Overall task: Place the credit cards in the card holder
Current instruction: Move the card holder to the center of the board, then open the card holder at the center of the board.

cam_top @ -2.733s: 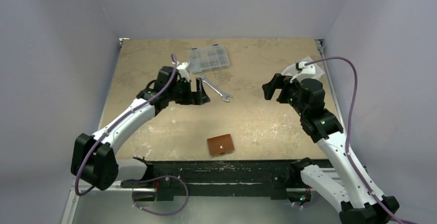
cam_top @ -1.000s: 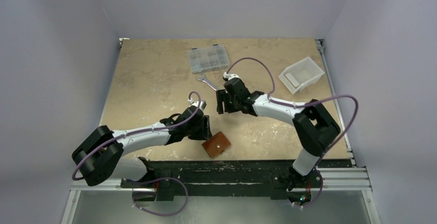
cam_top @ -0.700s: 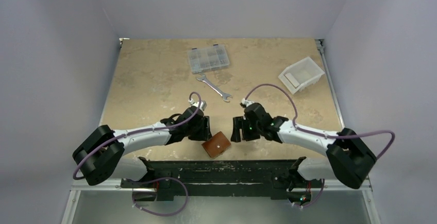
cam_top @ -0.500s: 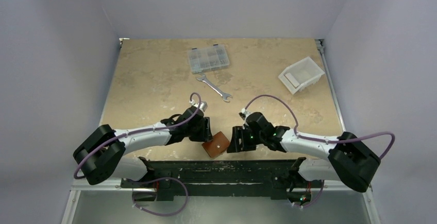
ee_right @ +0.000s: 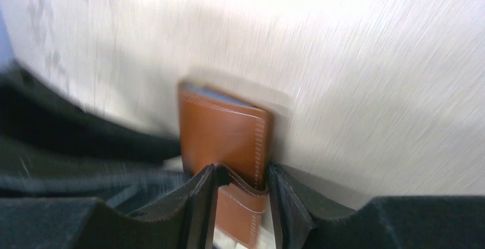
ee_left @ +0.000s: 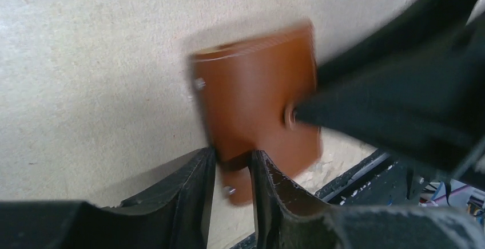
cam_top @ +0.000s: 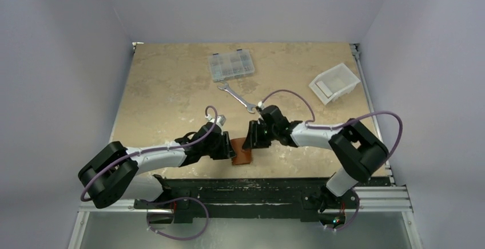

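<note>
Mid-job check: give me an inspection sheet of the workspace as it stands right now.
Surface: beige, mottled table.
Job's things: card holder near the front edge, gripped from the right side only; credit cards not identified for sure, though a pale flat piece lies in the white bin.
Clutter: wrench, clear compartment box, white bin at far right.
End effectors: left end effector part open at the card holder's edge; right end effector shut on it from the other side.
Cables: purple cables loop off both arms; no snag seen.
Surroundings: plain pale walls; black rail at the near edge.
</note>
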